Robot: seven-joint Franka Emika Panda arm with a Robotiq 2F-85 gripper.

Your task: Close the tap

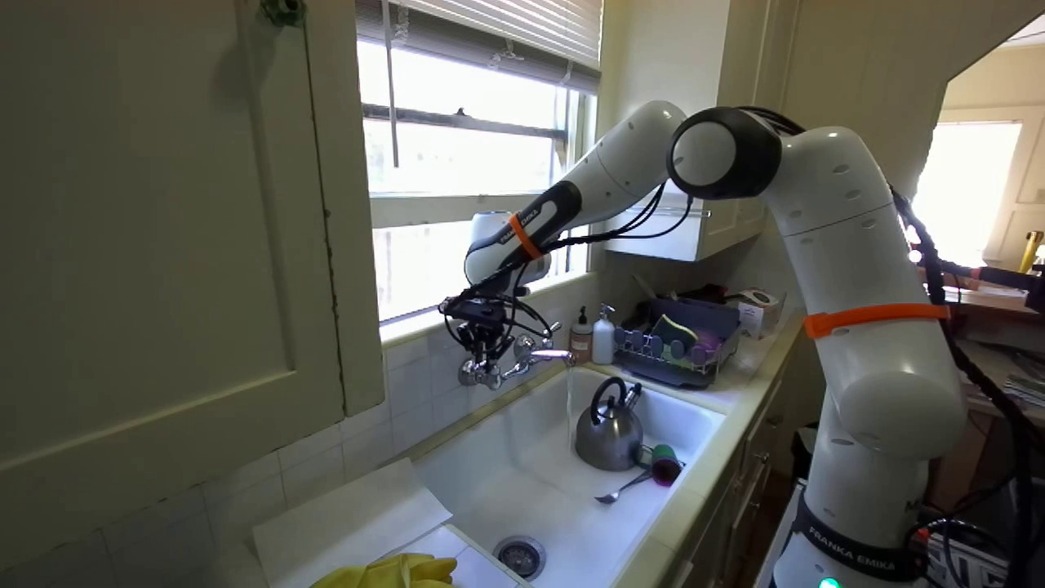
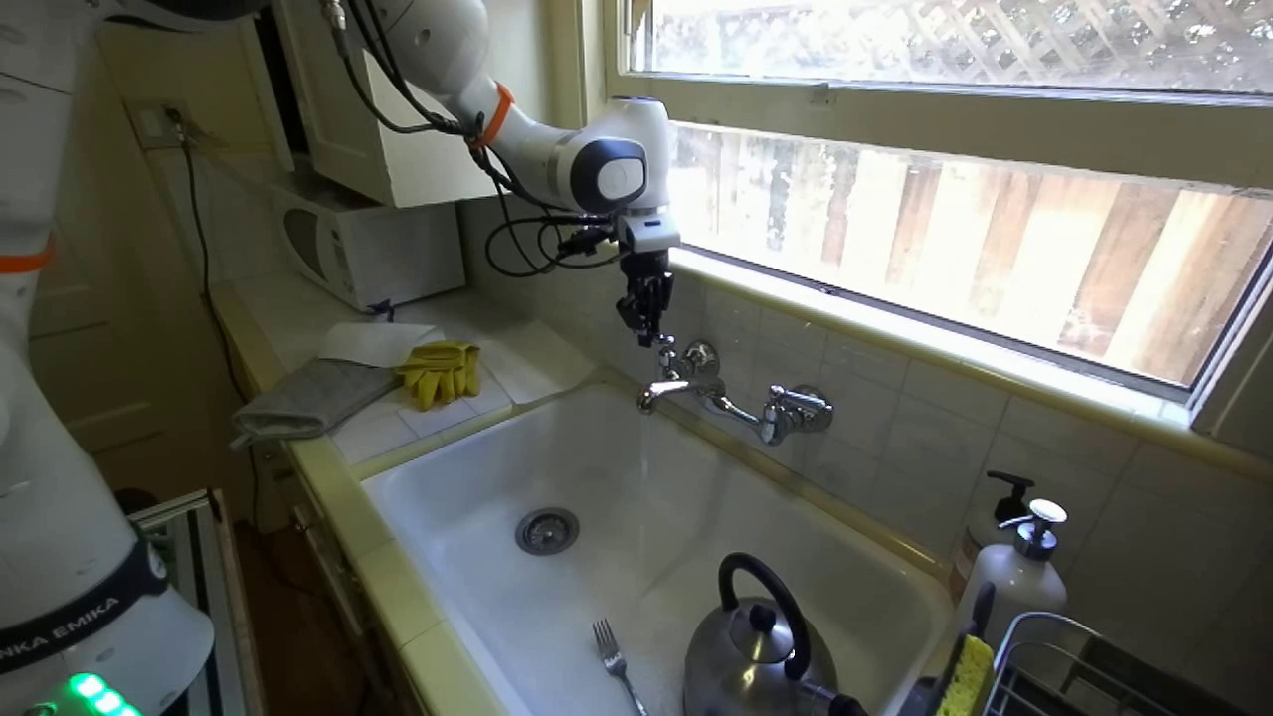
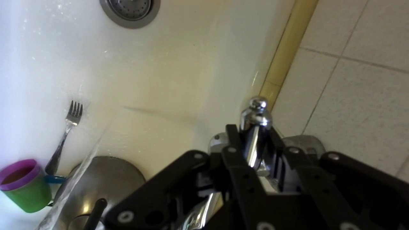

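The chrome tap (image 1: 549, 356) is fixed to the tiled wall above the sink and shows in both exterior views (image 2: 696, 386). Water (image 1: 569, 404) runs from its spout, and the stream (image 3: 72, 188) crosses the lower left of the wrist view. My gripper (image 1: 487, 356) points down at the tap handle farther from the soap bottles (image 2: 651, 333). In the wrist view the black fingers (image 3: 254, 135) lie close on both sides of this chrome handle (image 3: 256, 119), seemingly shut on it. The handle's tip sticks out beyond the fingers. The handle nearer the bottles (image 2: 791, 410) stands free.
A steel kettle (image 2: 751, 656), a fork (image 2: 614, 651) and a green cup (image 3: 28, 188) lie in the white sink (image 1: 490, 457). Soap bottles (image 1: 602, 336) and a dish rack (image 1: 678, 343) stand beyond it. Yellow gloves (image 2: 440, 373) lie on the counter. The window sill is close behind the wrist.
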